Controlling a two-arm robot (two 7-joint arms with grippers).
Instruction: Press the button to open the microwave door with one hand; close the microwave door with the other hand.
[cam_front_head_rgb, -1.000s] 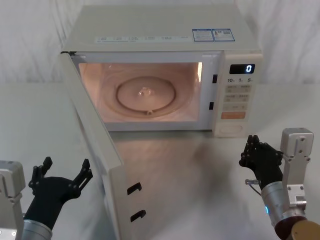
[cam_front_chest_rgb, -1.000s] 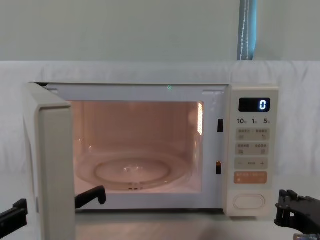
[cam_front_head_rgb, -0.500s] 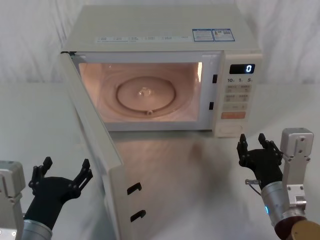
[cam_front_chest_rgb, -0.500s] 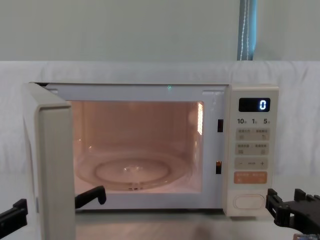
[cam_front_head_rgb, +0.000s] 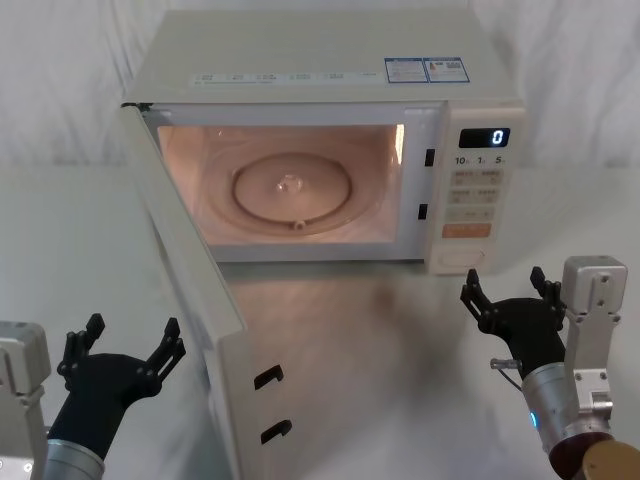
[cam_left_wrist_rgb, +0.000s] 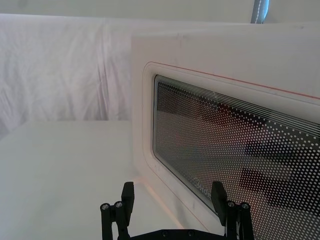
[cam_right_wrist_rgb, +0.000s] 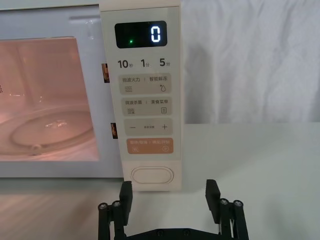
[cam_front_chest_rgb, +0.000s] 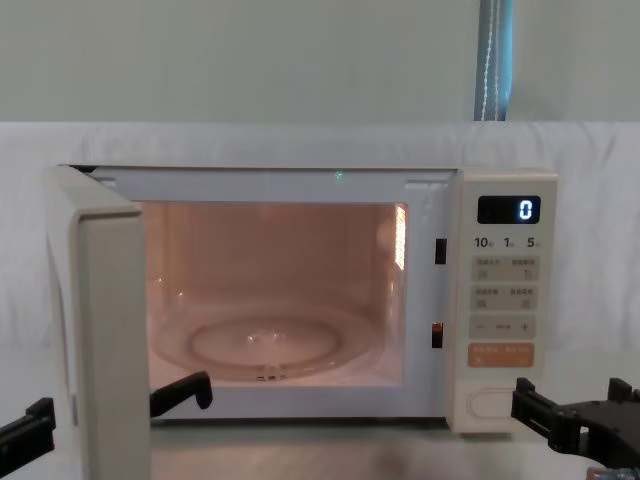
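The cream microwave (cam_front_head_rgb: 320, 70) stands at the back with its cavity lit. Its microwave door (cam_front_head_rgb: 190, 290) is swung wide open toward my left side. The oval button (cam_front_head_rgb: 459, 257) sits at the bottom of the control panel, under the orange key. My right gripper (cam_front_head_rgb: 503, 287) hovers open just in front of and slightly right of the button (cam_right_wrist_rgb: 152, 176), not touching it. My left gripper (cam_front_head_rgb: 133, 328) is open too, low at the left, facing the outer face of the door and its dotted window (cam_left_wrist_rgb: 225, 130), a short gap away.
A glass turntable (cam_front_head_rgb: 292, 187) lies inside the cavity. The display (cam_front_head_rgb: 484, 137) shows a blue 0. The white cloth-covered table (cam_front_head_rgb: 390, 330) spreads in front of the oven, with a white curtain behind. Two black latch hooks (cam_front_head_rgb: 268, 376) stick out of the door's edge.
My right gripper's fingers have spread from shut to wide open, staying in front of the panel. The door and my left gripper have not moved.
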